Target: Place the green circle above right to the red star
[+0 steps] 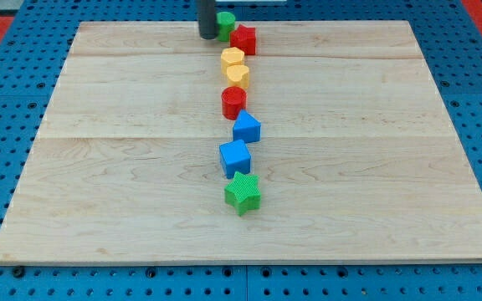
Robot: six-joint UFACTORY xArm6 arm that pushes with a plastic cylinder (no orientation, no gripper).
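Note:
The green circle [226, 21] sits at the board's top edge, near the middle. The red star [243, 39] touches it just below and to its right. My tip [207, 36] is at the green circle's left side, right against it. The rod comes down from the view's top.
A column of blocks runs down the middle of the wooden board [99, 167]: two yellow blocks [233, 58] [238, 76], a red cylinder-like block [233, 102], two blue blocks [247, 128] [235, 157] and a green star [243, 193]. A blue pegboard surrounds the board.

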